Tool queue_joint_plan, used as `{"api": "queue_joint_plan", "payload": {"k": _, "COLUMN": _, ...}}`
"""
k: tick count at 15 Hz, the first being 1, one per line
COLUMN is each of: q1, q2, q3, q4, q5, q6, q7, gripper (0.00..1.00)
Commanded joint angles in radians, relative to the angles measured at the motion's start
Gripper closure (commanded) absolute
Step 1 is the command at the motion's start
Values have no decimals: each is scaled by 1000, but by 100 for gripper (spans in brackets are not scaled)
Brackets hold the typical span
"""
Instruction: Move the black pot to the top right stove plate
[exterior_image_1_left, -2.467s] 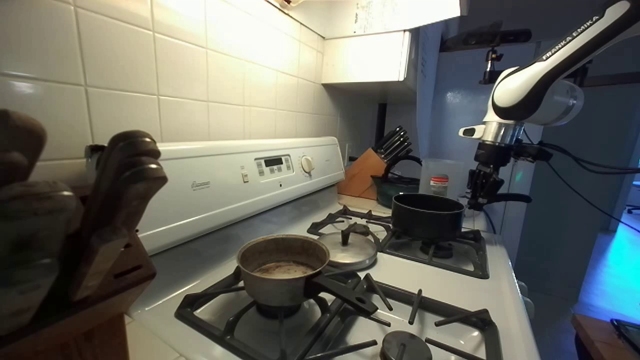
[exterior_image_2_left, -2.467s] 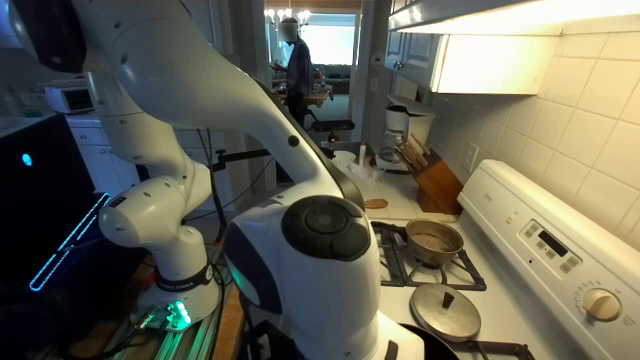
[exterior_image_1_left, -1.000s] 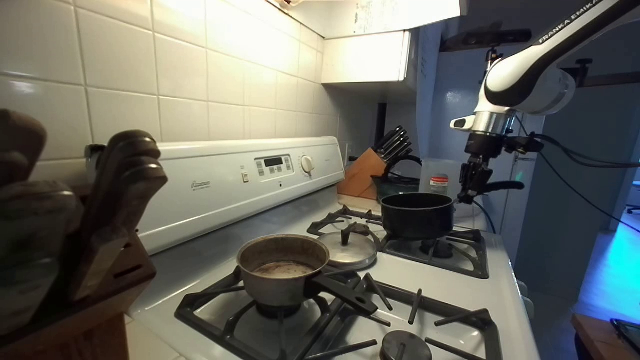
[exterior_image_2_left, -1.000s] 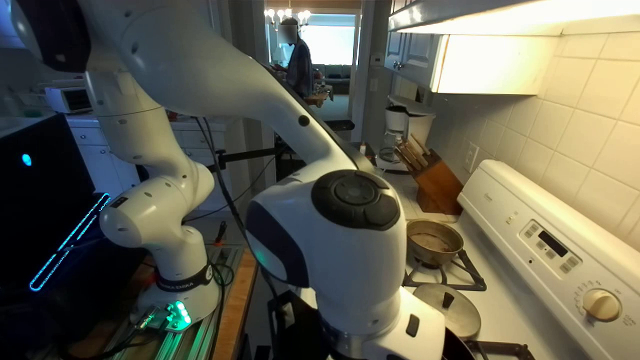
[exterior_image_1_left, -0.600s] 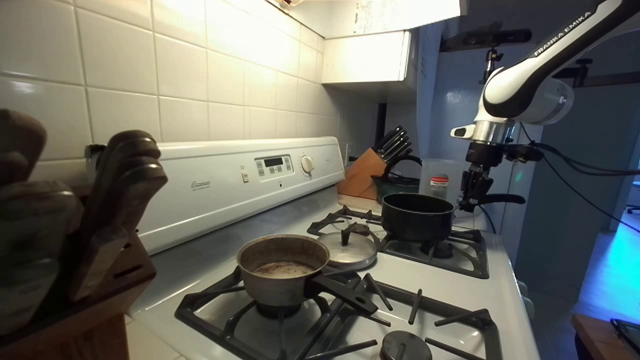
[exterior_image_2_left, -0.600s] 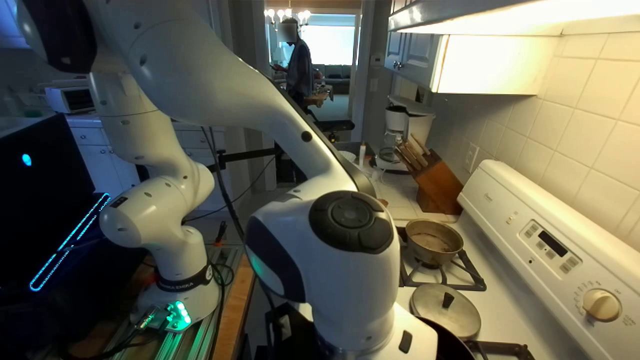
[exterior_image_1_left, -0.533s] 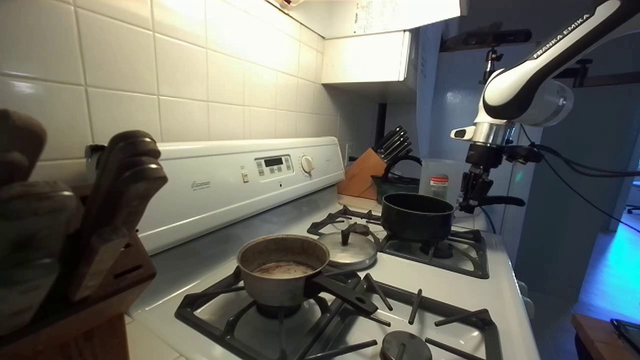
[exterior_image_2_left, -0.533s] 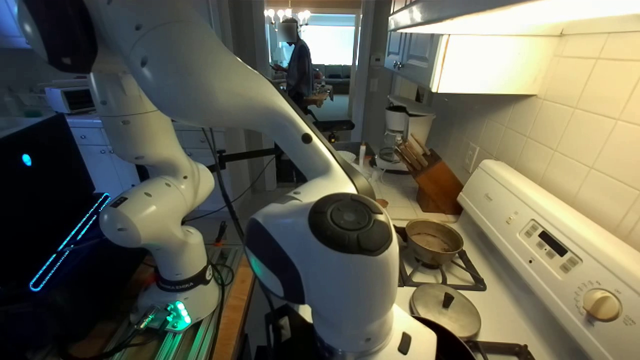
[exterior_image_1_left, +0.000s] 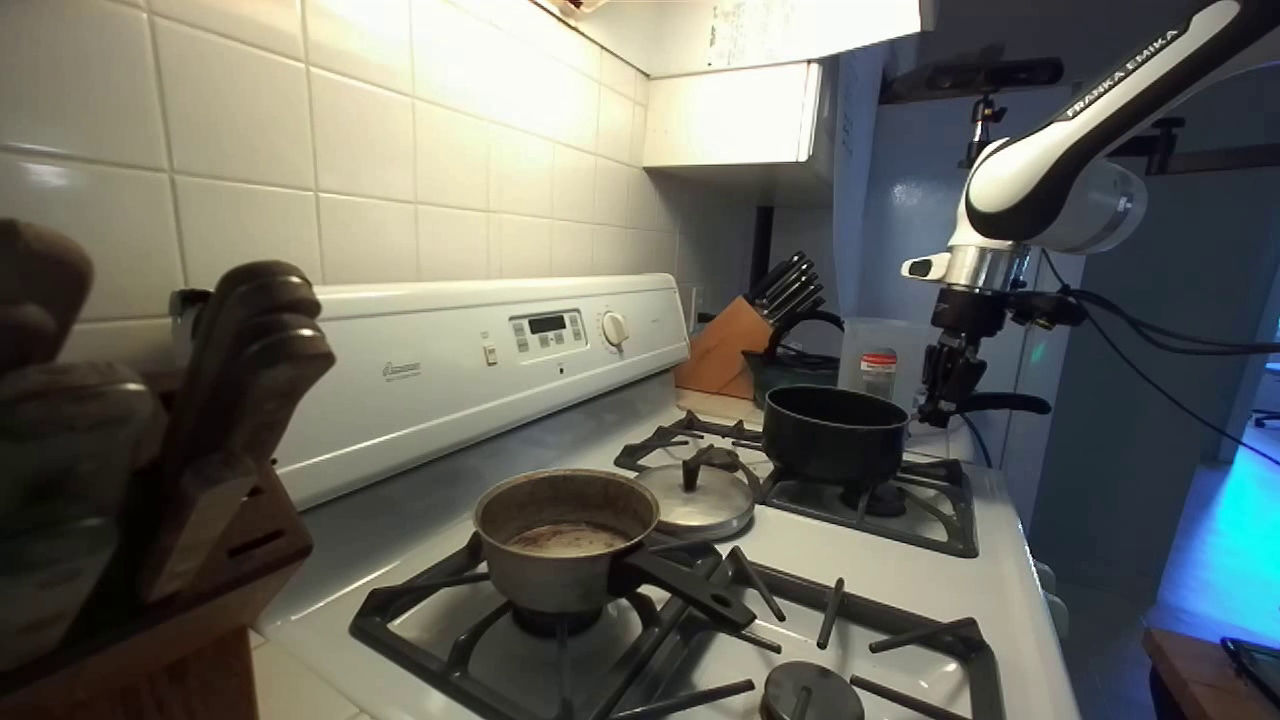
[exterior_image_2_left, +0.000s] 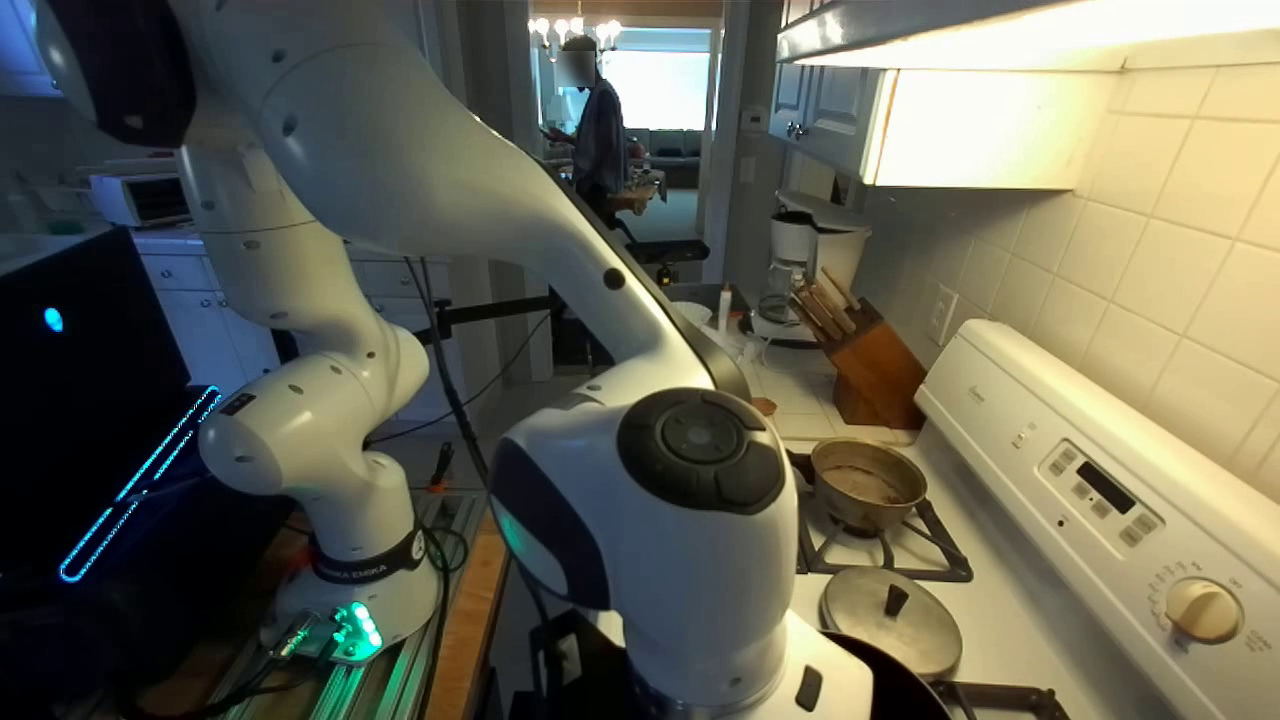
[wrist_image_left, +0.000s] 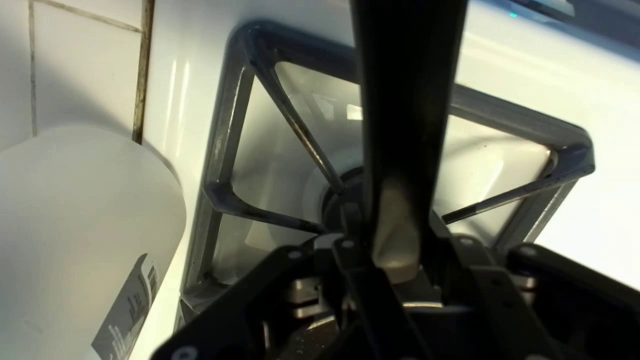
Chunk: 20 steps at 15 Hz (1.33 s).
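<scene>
The black pot (exterior_image_1_left: 836, 440) is over the front right burner in an exterior view, shifted toward the stove's back panel. I cannot tell whether its base touches the grate. My gripper (exterior_image_1_left: 935, 408) is shut on its black handle, close to the pot wall. In the wrist view the handle (wrist_image_left: 407, 90) runs between the fingers of my gripper (wrist_image_left: 395, 225), with a burner grate below. In an exterior view the pot (exterior_image_2_left: 895, 690) is mostly hidden by the arm. The top right stove plate (exterior_image_1_left: 718, 458) is behind the lid; its grate also shows partly in an exterior view (exterior_image_2_left: 1010, 698).
A steel lid (exterior_image_1_left: 695, 502) lies on the stove top beside the pot. A silvery-brown saucepan (exterior_image_1_left: 565, 545) sits on the back left burner. A translucent container (exterior_image_1_left: 878, 365), a dark green pot (exterior_image_1_left: 795, 378) and a knife block (exterior_image_1_left: 735, 345) stand beyond the stove.
Since 2.5 s ago the gripper has carried the pot toward the back panel. Since 1.0 s ago the gripper and handle have lowered slightly. Over the last half second almost nothing moves.
</scene>
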<state>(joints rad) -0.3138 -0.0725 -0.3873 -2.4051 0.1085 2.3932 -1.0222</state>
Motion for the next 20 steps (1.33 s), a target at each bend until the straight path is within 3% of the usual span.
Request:
{"api": "queue_joint_plan", "payload": {"k": 1, "q1": -4, "q2": -1, "q3": 5, "q4": 0, "q5": -1, "q6": -2, "q7": 2, "gripper": 69}}
{"api": "queue_joint_plan", "payload": {"k": 3, "q1": -4, "q2": -1, "q3": 5, "q4": 0, "q5": -1, "q6": -2, "q7": 2, "gripper": 69}}
{"api": "queue_joint_plan", "payload": {"k": 4, "q1": -4, "q2": -1, "q3": 5, "q4": 0, "q5": -1, "q6": -2, "q7": 2, "gripper": 92}}
{"api": "queue_joint_plan", "payload": {"k": 12, "q1": 41, "q2": 44, "q3": 50, "q4": 26, "q5": 142, "q6": 19, "q7": 117, "gripper": 92}}
{"api": "queue_joint_plan", "payload": {"k": 20, "q1": 74, "q2": 105, "q3": 111, "q4": 76, "q5": 329, "q6": 123, "q7": 191, "gripper": 92}}
